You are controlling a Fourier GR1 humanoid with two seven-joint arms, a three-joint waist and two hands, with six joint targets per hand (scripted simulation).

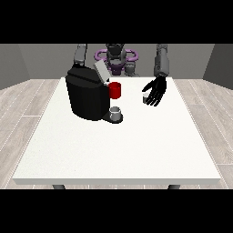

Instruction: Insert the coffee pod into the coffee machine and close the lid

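**Table inventory: coffee machine, pod, one hand on show**

- Table (pixel 118 150): large, white, seen from across; the robot stands at its far edge.
- Coffee machine (pixel 86 96): black, bulky body on the table's far left part. Its grey lid (pixel 101 71) is raised and tilted up.
- Red part (pixel 115 90): a red cylinder at the machine's front right, just below the lid.
- Cup (pixel 116 112): small, grey, standing on the machine's dark base under the red part.
- Coffee pod (pixel 145 98): small grey piece on the table to the right of the machine, well apart from it, just beside the fingers of the hand.
- Hand at the view's right (pixel 155 90): black, fingers spread and pointing down toward the table, thumb side next to the pod. The fingers are not closed round the pod; whether they touch it cannot be told.
- Hand at the view's left: hidden behind the machine; only its arm (pixel 80 54) shows above.
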